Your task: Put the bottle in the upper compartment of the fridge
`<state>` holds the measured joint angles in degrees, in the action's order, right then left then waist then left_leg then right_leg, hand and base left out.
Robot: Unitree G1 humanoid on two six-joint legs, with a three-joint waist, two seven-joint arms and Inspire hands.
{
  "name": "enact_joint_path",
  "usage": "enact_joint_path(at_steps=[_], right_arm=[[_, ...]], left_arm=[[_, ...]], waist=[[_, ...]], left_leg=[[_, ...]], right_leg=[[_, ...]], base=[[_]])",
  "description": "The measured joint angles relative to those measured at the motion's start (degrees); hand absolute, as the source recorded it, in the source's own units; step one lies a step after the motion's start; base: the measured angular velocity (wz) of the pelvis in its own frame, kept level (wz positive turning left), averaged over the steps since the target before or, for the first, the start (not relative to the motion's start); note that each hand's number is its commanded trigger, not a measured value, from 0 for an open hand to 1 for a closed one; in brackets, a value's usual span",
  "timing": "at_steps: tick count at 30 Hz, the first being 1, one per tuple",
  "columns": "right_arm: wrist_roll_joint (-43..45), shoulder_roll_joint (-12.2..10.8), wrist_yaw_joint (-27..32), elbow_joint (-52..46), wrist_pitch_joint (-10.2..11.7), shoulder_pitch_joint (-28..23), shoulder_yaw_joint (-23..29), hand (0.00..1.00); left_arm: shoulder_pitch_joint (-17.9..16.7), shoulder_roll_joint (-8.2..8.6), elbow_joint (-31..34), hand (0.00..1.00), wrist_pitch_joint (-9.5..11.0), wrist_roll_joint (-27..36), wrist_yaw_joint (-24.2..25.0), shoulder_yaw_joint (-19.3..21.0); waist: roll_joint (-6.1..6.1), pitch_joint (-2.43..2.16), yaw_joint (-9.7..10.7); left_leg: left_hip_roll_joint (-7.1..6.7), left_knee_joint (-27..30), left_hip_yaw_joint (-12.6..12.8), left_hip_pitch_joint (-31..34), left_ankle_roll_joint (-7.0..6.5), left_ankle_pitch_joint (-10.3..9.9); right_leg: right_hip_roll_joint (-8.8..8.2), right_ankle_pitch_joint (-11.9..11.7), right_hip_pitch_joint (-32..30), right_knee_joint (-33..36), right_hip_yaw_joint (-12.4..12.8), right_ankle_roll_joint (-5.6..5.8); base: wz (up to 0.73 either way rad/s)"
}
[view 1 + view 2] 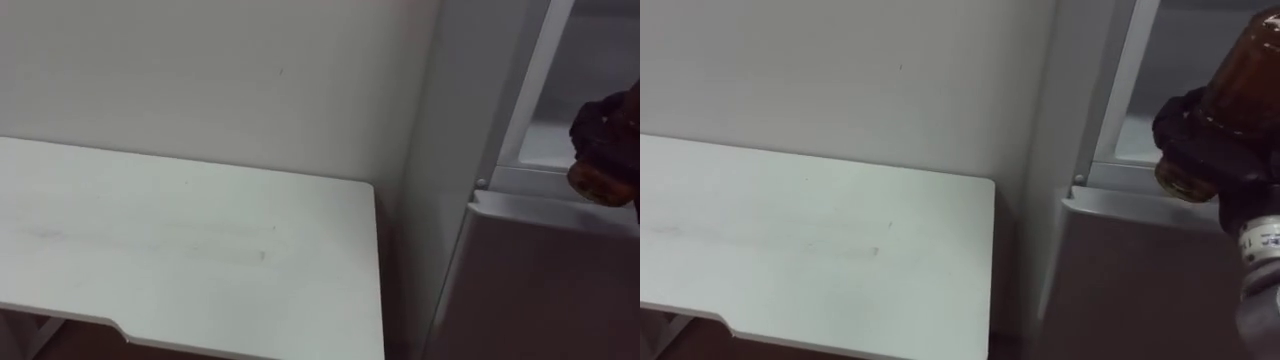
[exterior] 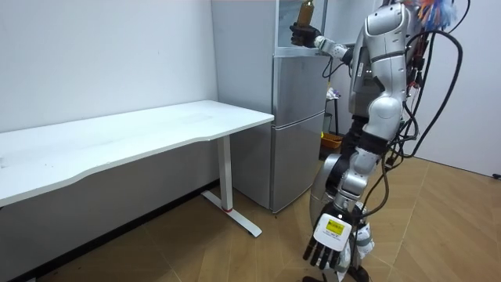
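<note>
The amber bottle (image 1: pixel 1248 70) is up at the mouth of the upper fridge compartment (image 1: pixel 1185 95), at 3 o'clock in the right eye view, tilted with its neck toward 1 o'clock. The right hand (image 1: pixel 1202 135) holds it, dark fingers curled round its lower half, and its base hangs just above the ledge on top of the grey lower fridge door (image 1: pixel 1140 285).

That ledge is the likeliest trouble. If the hand pushes forward without lifting, the base may catch the ledge and the bottle may twist out of the grip.

A pale upright edge (image 1: pixel 1120 80) stands at 9 o'clock of the bottle, and drifting that way would knock it. The tilt also means the bottle could topple when released.

The white counter (image 1: pixel 810 240) lies at 8 o'clock, well apart. In the room view the left hand (image 2: pixel 327 247) hangs low at 6 o'clock, fingers relaxed.
</note>
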<state>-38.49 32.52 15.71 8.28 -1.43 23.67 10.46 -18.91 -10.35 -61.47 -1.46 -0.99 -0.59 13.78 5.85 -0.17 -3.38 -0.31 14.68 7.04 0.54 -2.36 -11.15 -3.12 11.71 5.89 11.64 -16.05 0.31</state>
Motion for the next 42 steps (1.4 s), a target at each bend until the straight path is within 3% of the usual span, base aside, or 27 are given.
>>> enact_joint_path(at_steps=[3,7,12,15,19,22,28,31,35,38,42], right_arm=[[-0.60,0.58,0.86,2.71,-0.23,1.18,0.00,1.00],[-0.79,3.35,2.19,4.64,-1.29,1.65,0.00,1.00],[-0.31,6.14,6.05,7.67,-2.24,6.98,-0.03,1.00],[0.53,6.30,7.60,9.71,-2.23,9.51,-0.23,1.00],[0.84,6.31,9.27,13.64,-2.20,12.08,-2.12,1.00],[0.81,6.30,10.42,16.08,-2.32,13.49,-4.56,1.00],[0.50,6.30,15.70,22.43,-2.41,19.89,-6.75,1.00],[-0.02,6.31,16.85,25.02,-2.40,22.54,-7.77,1.00],[-0.46,6.78,18.06,27.48,-1.17,26.33,-10.94,1.00],[-0.42,7.40,17.80,29.79,1.37,27.55,-12.36,1.00],[-0.42,7.49,17.80,34.23,2.88,29.83,-13.60,1.00]], left_arm=[[-0.28,-0.08,0.02,0.00,-0.03,0.18,0.00,0.39],[-1.34,-0.32,0.00,0.00,-0.11,0.17,-0.05,0.82],[-1.73,-0.73,0.03,0.00,-0.30,0.12,-0.05,1.42],[-2.08,-1.34,0.02,0.00,-0.47,0.06,-0.03,1.41],[-1.89,-2.76,0.13,0.00,-0.59,-1.08,0.27,1.03],[-1.85,-3.92,0.19,0.00,-0.83,-1.30,0.53,0.56],[-1.74,-4.05,2.81,0.00,-1.26,-1.50,-0.10,0.41],[-1.06,-4.15,4.12,0.00,-2.06,-1.48,-0.27,-1.08],[0.64,-4.38,4.16,0.00,-2.06,-0.80,-0.70,-2.24],[2.02,-4.73,4.26,0.00,-2.02,-0.54,-1.51,-4.12],[3.44,-4.93,4.56,0.00,-2.01,-0.56,-1.49,-6.19]], waist=[[-0.01,0.00,0.04],[-0.05,-0.04,0.24],[0.04,-0.05,0.33],[0.54,-0.12,-0.07],[1.54,-0.54,-0.50],[2.15,-0.49,-0.52],[2.19,-0.45,-1.58],[1.98,-0.14,-1.57],[1.45,0.75,-1.88],[1.21,0.91,-2.16],[0.94,1.10,-3.03]], left_leg=[[-0.01,0.07,0.00,0.05,-0.01,-0.01],[-0.25,0.09,-0.73,0.52,-0.03,0.06],[-0.45,0.18,-1.15,1.91,-0.04,0.57],[-0.43,0.35,-1.14,2.28,0.02,0.57],[-0.37,0.75,-1.59,4.26,0.20,0.73],[-0.41,0.89,-2.18,5.63,0.24,0.96],[-0.31,2.37,-2.80,8.77,0.24,1.11],[-0.05,3.01,-3.94,9.74,0.26,1.09],[0.11,3.99,-4.57,11.65,0.26,1.07],[0.33,4.71,-4.84,13.10,0.26,1.08],[0.49,5.13,-5.06,13.41,0.26,1.08]], right_leg=[[-0.02,0.00,0.00,0.00,-0.34,0.00],[-0.23,0.01,0.00,0.05,-1.40,0.02],[-0.26,-0.01,-1.12,0.10,-2.04,-0.01],[-0.10,0.01,-1.32,-0.04,-2.24,-0.04],[0.05,-0.10,-3.03,0.05,-2.55,-0.27],[0.08,-0.27,-4.14,0.08,-3.10,-0.47],[0.20,-0.51,-6.48,0.16,-4.06,-0.72],[0.25,-0.53,-6.83,0.13,-4.71,-0.75],[0.47,-0.82,-8.07,0.27,-5.06,-1.05],[0.74,-1.18,-8.98,0.30,-5.36,-1.16],[0.94,-1.36,-8.97,0.27,-5.44,-1.27]], base=[[0.00],[0.06],[0.08],[0.03],[0.03],[0.06],[0.08],[0.13],[0.05],[0.04],[0.00]])
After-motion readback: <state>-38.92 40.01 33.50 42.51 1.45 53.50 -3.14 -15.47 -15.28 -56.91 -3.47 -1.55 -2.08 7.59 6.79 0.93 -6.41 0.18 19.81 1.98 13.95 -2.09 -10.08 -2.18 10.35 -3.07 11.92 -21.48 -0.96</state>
